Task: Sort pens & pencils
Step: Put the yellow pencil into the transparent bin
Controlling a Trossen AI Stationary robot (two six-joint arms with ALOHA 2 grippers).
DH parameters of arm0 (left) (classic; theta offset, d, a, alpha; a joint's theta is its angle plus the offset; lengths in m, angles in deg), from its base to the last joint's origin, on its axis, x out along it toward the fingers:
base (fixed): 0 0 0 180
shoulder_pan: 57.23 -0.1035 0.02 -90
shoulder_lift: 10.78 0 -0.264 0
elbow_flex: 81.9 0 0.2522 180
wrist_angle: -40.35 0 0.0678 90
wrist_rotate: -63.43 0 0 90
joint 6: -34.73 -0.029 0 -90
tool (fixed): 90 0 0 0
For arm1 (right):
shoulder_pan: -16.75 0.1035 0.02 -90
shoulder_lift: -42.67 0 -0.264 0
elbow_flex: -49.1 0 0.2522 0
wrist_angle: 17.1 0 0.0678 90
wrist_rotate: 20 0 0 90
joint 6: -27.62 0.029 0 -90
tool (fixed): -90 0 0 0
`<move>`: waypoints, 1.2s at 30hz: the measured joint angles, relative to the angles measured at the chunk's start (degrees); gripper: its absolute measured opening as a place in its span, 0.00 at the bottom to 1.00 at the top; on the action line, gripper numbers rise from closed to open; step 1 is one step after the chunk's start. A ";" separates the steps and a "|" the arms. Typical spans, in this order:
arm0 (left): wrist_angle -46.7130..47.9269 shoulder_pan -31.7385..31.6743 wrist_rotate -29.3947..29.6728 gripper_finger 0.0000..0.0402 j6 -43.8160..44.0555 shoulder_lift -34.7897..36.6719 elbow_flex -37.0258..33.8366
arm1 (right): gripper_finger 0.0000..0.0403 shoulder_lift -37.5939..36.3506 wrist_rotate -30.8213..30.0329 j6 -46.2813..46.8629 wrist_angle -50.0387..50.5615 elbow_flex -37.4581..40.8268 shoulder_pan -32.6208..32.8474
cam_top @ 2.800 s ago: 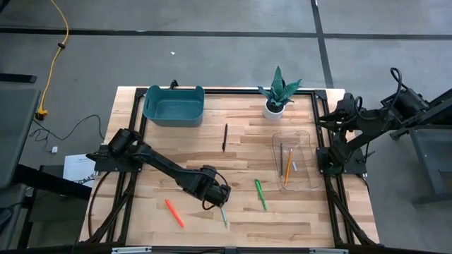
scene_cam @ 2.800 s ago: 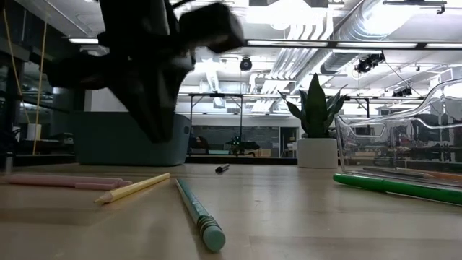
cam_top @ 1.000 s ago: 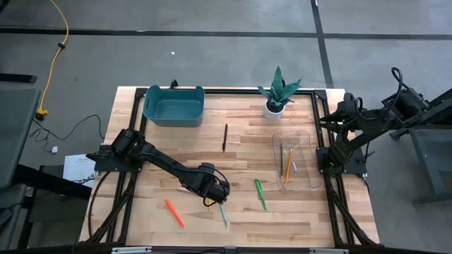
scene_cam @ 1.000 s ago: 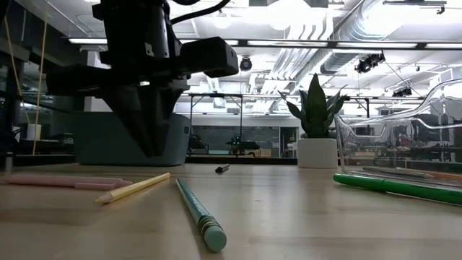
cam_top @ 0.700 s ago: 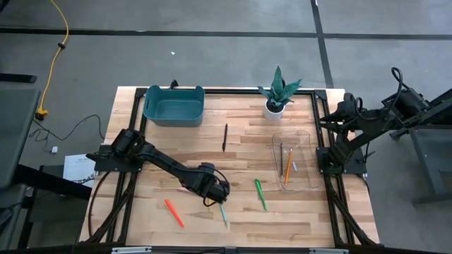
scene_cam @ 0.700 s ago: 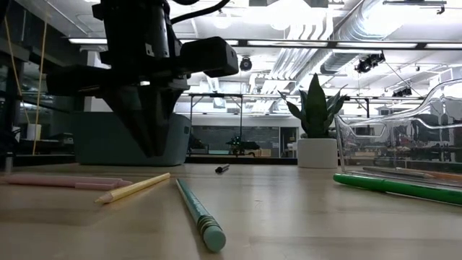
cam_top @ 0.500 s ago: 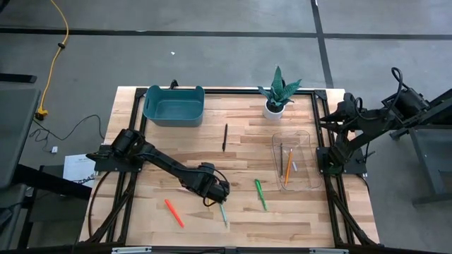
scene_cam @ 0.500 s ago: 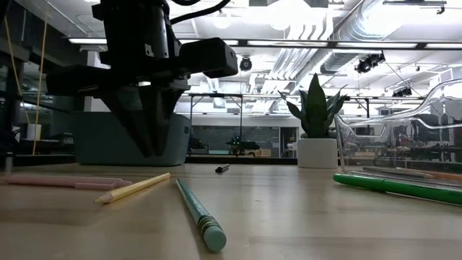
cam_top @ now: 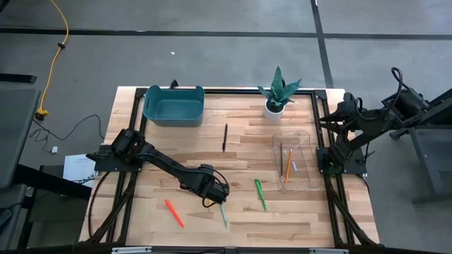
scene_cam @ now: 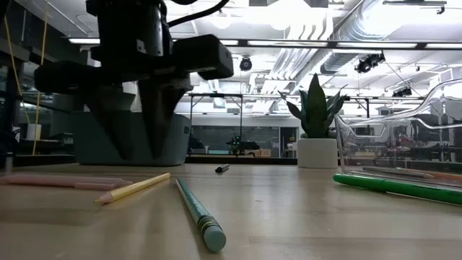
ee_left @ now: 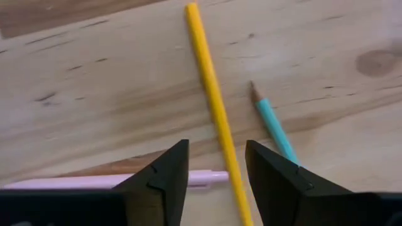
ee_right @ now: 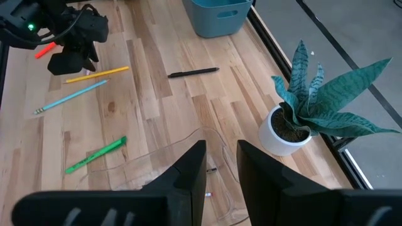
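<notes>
The left claw hangs low over the near middle of the wooden surface, its two dark fingers spread apart and empty, pointing down at the yellow pencil, which runs up between the fingertips in the left wrist view. The teal pencil lies just beside the yellow one, tip toward it but apart, and the pink pen lies crosswise under the left finger, its end near or touching the yellow pencil; which, I cannot tell. So the step in hand looks like picking up a pencil, most likely the yellow one, with the fingers readied on either side of it. The next move calls for a straight descent until the fingertips straddle only the slim yellow stick, then a squeeze that does not catch the pink pen or nudge the teal pencil. The clear tray on the right already holds an orange pencil and a dark one beside it, so a carry there seems the likely follow-on. The green pen, red-orange pen and black pen lie loose, and the teal bin looks empty. The right claw waits at the right edge, its fingers a little apart and holding nothing.
</notes>
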 joint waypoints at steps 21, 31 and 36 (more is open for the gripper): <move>-3.63 -2.21 -1.37 0.27 -3.14 -1.64 0.04 | 0.20 0.00 0.00 0.14 -0.02 0.00 0.00; -1.44 -2.64 -2.26 0.27 -3.20 -1.95 -0.02 | 0.20 -0.02 0.00 0.02 0.00 0.02 0.00; -1.25 -2.64 -4.11 0.27 -3.22 -2.57 -0.02 | 0.20 -0.02 0.00 -0.18 0.00 0.02 -0.02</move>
